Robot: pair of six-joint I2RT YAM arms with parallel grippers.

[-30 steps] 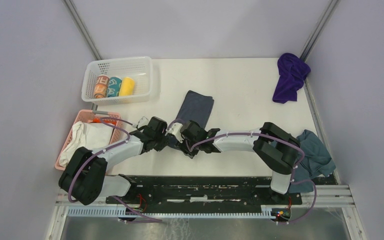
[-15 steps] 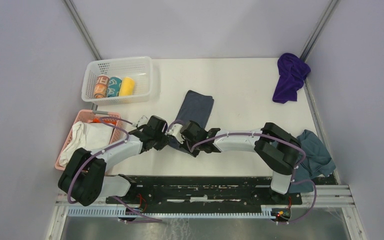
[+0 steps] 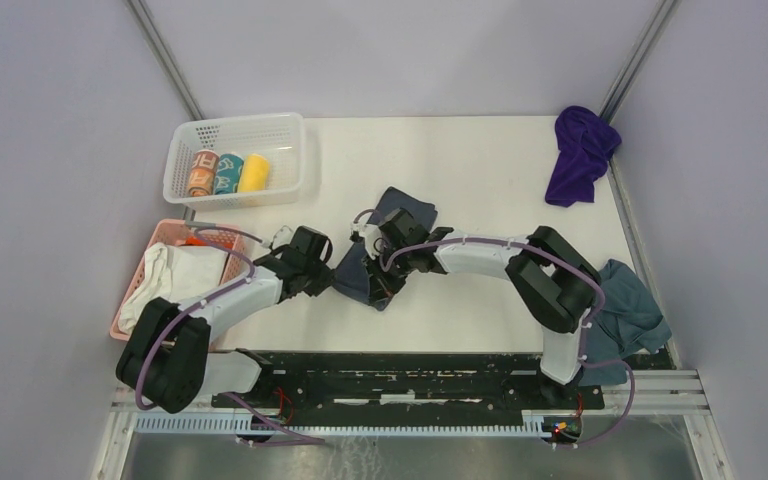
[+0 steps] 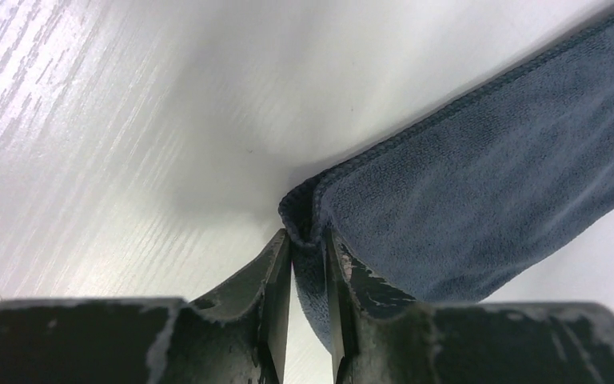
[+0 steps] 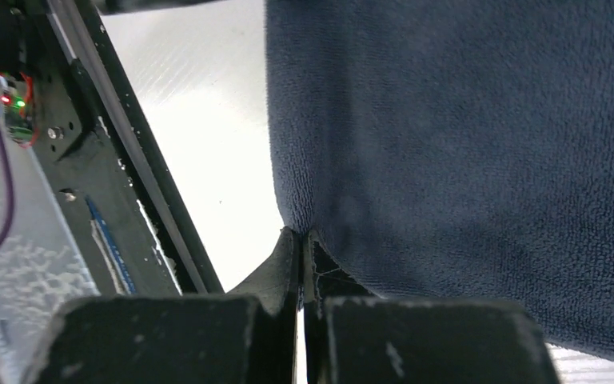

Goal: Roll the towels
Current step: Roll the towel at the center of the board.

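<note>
While the left tool [image 4: 308, 240] opens around a corner and the right tool [image 5: 302, 234] stands clamped on an edge of the slate-grey towel [image 4: 488, 160], bunched at mid-tabletop [image 3: 480, 180], the purple towel [image 3: 580, 152] lies crumpled toward 2 o'clock.

Two baskets [image 3: 182, 137], three rolled cloths [image 3: 227, 172], one white bundle [image 3: 185, 272], one grey towel [image 3: 407, 207], one purple towel [image 3: 580, 150], one teal cloth [image 3: 635, 305].

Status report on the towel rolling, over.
Left gripper opening on grey towel corner. Right gripper shut on its edge. Purple towel crumpled far right, not obstructing.
</note>
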